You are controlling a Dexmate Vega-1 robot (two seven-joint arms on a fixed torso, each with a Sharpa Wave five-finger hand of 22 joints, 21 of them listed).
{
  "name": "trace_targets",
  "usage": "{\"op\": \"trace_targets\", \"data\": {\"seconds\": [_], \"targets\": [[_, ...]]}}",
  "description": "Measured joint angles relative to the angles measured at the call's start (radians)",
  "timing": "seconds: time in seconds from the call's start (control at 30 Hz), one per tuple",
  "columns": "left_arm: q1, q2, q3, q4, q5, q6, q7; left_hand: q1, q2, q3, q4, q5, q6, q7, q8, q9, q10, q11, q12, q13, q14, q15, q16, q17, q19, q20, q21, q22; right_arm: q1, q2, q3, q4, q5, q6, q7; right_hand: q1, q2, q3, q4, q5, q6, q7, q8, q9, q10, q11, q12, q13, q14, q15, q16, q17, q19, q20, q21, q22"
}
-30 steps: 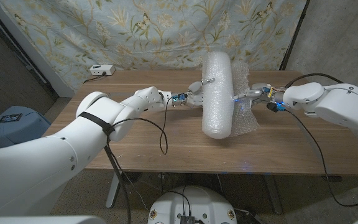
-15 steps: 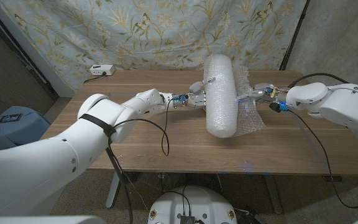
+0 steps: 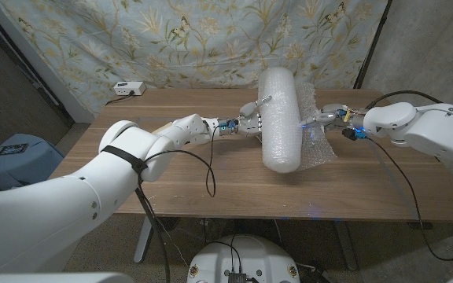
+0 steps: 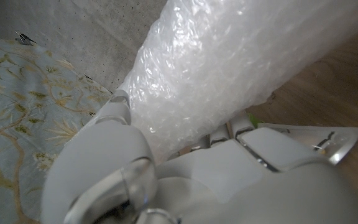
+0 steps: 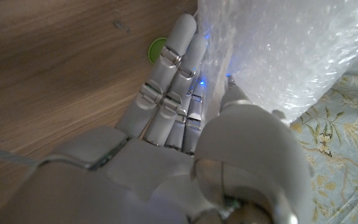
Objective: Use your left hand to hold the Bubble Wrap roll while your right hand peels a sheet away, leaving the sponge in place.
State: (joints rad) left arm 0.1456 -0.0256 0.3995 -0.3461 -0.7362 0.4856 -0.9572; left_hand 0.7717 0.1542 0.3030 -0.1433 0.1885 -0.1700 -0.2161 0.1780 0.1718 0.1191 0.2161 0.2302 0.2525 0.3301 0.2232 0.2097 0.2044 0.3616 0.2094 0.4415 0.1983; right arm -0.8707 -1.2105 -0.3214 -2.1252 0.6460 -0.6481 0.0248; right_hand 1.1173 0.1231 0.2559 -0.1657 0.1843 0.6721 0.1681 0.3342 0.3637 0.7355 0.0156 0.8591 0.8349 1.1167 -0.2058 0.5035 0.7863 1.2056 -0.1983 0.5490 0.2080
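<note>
Head view, change: over the last second the Bubble Wrap roll [image 3: 281, 119] has tipped slightly right at its near end, and the right hand [image 3: 326, 118] has drawn a little further right, so the loose sheet [image 3: 318, 145] shows wider beside the roll. By my reading the peel is underway, not finished.
Head view, left hand: the left hand [image 3: 250, 119] presses against the roll's left flank near its middle, fingers around the curve, steadying it.
Head view, right hand: it meets the sheet's edge on the roll's right side; whether it pinches the film I cannot tell here.
Head view, place: the roll is held above the wooden table [image 3: 171, 169], right of centre, running from far to near. A white box [image 3: 128, 89] sits at the far left corner.
Left wrist view: the left hand's fingers [image 4: 120, 109] wrap the roll [image 4: 241, 68], palm against the bubbles, a holding grip.
Right wrist view: the right hand's fingers [image 5: 173, 81] lie nearly straight and close together against the sheet [image 5: 278, 50], thumb alongside; the film seems caught between them. A small green thing [image 5: 158, 47] lies on the wood by the fingertips, too hidden to name.
</note>
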Motion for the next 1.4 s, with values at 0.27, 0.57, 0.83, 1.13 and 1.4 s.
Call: {"op": "trace_targets", "data": {"seconds": [0.27,0.57,0.83,1.13,1.4], "targets": [[0.002,-0.002,-0.021,0.003,0.004,-0.018,0.012,-0.004,0.004,0.0,0.0,0.0,0.0,0.0,0.0,0.0,0.0,0.0,0.0,0.001,-0.02,0.002,-0.001,-0.005,-0.005,0.005,-0.013,0.002,0.005,0.006,-0.001,0.001,-0.003,-0.017,-0.013,0.039,0.005,0.015,-0.004,-0.004,0.027,-0.013,0.014,0.01,0.021,-0.013,0.007,-0.001,0.021,-0.014,0.0,0.022,0.01,-0.01,0.018,0.0],[0.005,-0.005,-0.044,0.005,0.014,-0.025,0.028,-0.009,-0.002,0.0,0.0,0.0,0.0,0.0,0.0,0.0,0.0,0.0,0.0,0.001,-0.02,0.002,-0.001,-0.005,-0.005,0.005,-0.013,0.002,0.006,0.014,0.002,-0.006,-0.003,-0.035,-0.038,0.108,-0.011,0.036,-0.013,-0.004,0.066,-0.041,0.032,0.033,0.074,-0.042,0.018,-0.012,0.069,-0.027,0.003,0.055,0.018,-0.018,0.05,0.005],[0.006,-0.008,-0.06,0.005,0.028,-0.035,0.037,-0.014,0.004,0.0,0.0,0.0,0.0,0.0,0.0,0.0,0.0,0.0,0.0,-0.002,-0.02,0.002,-0.001,-0.005,-0.005,0.005,-0.02,0.002,0.007,0.019,0.006,-0.011,-0.001,-0.043,-0.053,0.141,-0.012,0.045,-0.012,-0.004,0.08,-0.045,0.04,0.045,0.086,-0.044,0.018,-0.013,0.08,-0.027,-0.005,0.064,0.018,-0.018,0.064,0.009],[0.006,-0.01,-0.071,0.006,0.044,-0.039,0.038,-0.02,0.001,-0.004,0.004,0.0,0.0,0.0,0.0,0.0,-0.014,0.0,0.0,-0.018,-0.031,-0.001,-0.008,-0.009,-0.005,0.005,-0.027,0.002,-0.004,0.019,0.018,-0.014,0.007,-0.043,-0.067,0.163,-0.016,0.049,-0.008,-0.004,0.091,-0.055,0.04,0.049,0.091,-0.049,0.018,-0.011,0.09,-0.026,-0.009,0.069,0.018,-0.018,0.085,0.013],[0.008,-0.013,-0.079,0.006,0.052,-0.046,0.032,-0.038,0.004,-0.004,0.004,0.0,0.0,0.0,0.0,0.0,-0.025,0.0,0.0,-0.018,-0.056,0.002,-0.008,-0.009,-0.01,0.0,-0.046,0.002,-0.018,0.014,0.031,-0.017,0.018,-0.043,-0.076,0.173,-0.017,0.049,-0.008,-0.004,0.098,-0.052,0.04,0.052,0.1,-0.047,0.018,-0.01,0.101,-0.026,-0.018,0.073,0.018,-0.018,0.097,0.018]]}}
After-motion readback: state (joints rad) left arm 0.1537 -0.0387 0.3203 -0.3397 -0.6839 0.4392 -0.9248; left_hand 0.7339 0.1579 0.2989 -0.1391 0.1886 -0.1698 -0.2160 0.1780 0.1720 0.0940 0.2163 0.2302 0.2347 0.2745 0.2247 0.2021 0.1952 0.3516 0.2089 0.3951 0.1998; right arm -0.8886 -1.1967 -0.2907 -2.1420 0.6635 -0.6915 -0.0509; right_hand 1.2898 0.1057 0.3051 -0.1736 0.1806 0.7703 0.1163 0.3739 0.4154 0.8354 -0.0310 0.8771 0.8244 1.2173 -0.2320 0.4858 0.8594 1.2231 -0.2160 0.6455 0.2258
